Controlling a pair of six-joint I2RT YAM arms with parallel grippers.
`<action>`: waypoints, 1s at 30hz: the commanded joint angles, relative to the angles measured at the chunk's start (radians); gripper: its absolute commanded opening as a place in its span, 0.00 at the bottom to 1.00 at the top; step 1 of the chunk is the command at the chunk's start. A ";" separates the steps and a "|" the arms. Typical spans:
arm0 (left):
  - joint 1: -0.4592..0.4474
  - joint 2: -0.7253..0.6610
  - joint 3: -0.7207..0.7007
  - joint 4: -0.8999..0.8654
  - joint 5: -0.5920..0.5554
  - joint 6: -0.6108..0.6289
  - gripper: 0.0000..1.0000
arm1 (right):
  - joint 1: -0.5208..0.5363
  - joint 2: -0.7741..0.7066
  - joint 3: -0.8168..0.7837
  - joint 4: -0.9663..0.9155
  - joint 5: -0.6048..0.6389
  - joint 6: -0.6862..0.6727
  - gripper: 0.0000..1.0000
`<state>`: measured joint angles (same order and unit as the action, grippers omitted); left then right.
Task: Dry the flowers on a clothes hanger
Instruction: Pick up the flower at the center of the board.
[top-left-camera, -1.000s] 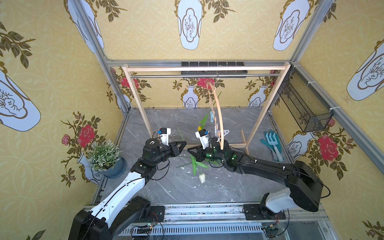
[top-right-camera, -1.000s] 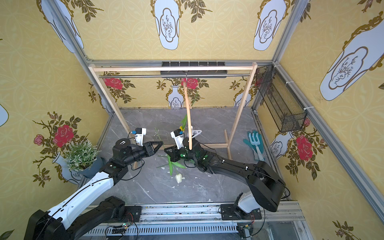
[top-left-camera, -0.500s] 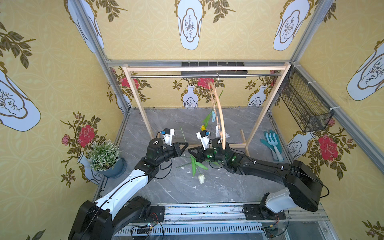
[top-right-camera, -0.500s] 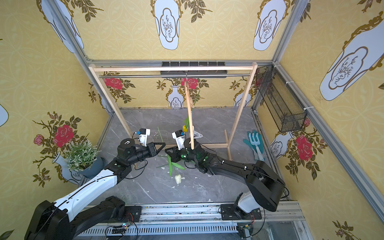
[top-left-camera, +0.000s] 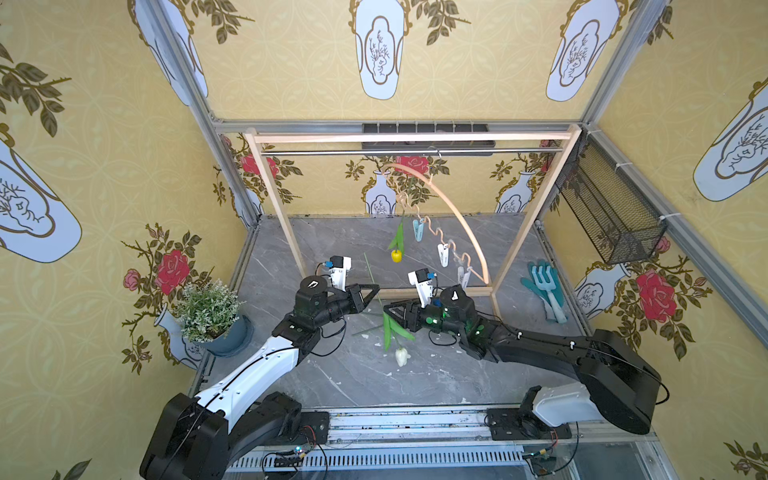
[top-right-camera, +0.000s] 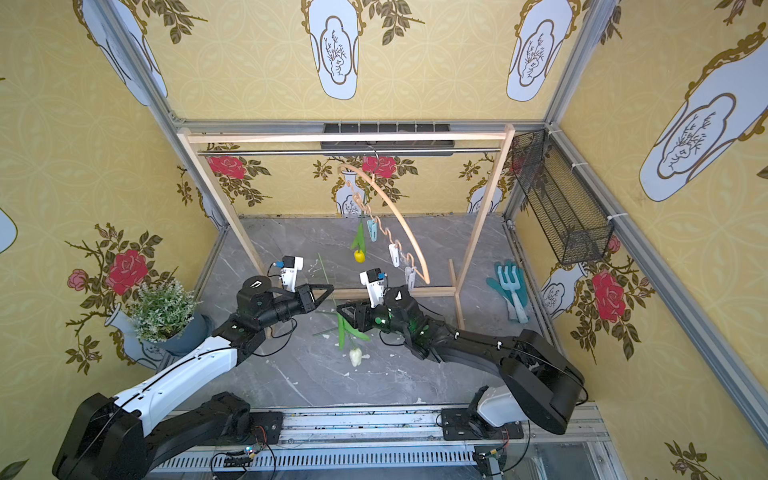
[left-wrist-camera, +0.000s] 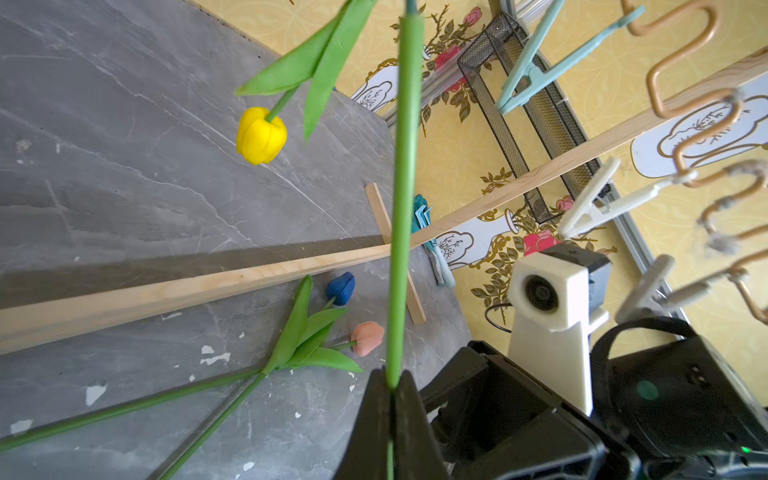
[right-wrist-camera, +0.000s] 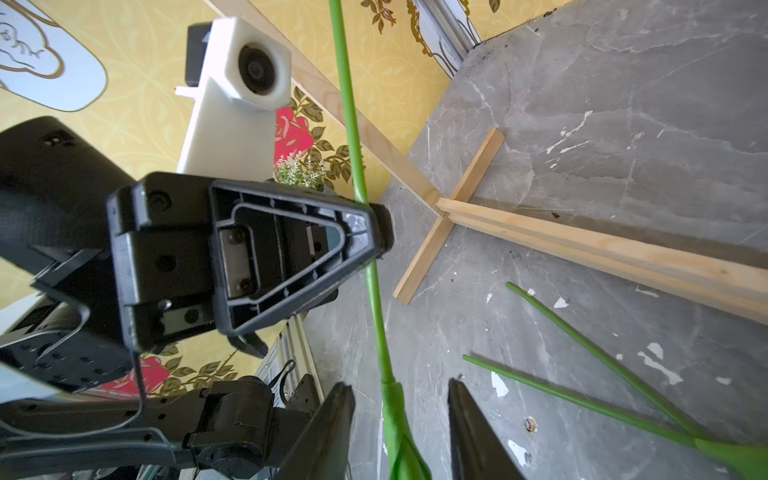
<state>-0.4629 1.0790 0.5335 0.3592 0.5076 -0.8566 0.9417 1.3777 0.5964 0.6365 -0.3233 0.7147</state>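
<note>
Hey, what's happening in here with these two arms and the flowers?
The left gripper is shut on the white tulip's stem, while the right gripper stands open around the same stem, nearer the leaves. The yellow tulip already hangs head down from the clothes hanger. The blue tulip and pink tulip lie on the table.

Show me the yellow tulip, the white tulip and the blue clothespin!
yellow tulip (top-left-camera: 396, 255): in a top view, on its hanging yellow head.
white tulip (top-left-camera: 401, 356): in a top view, on its white head.
blue clothespin (top-left-camera: 417, 230): in a top view, on the middle of its body.
</note>
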 joint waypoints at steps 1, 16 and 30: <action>0.001 0.013 0.008 0.052 0.056 0.036 0.00 | -0.031 -0.017 -0.054 0.188 -0.066 0.077 0.48; 0.001 0.091 0.037 0.167 0.321 0.033 0.00 | -0.072 0.019 -0.111 0.417 -0.233 0.158 0.42; 0.001 0.089 0.035 0.196 0.325 0.017 0.00 | -0.070 0.028 -0.059 0.314 -0.233 0.123 0.22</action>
<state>-0.4629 1.1664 0.5697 0.5091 0.8196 -0.8387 0.8692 1.4014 0.5301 0.9512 -0.5468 0.8543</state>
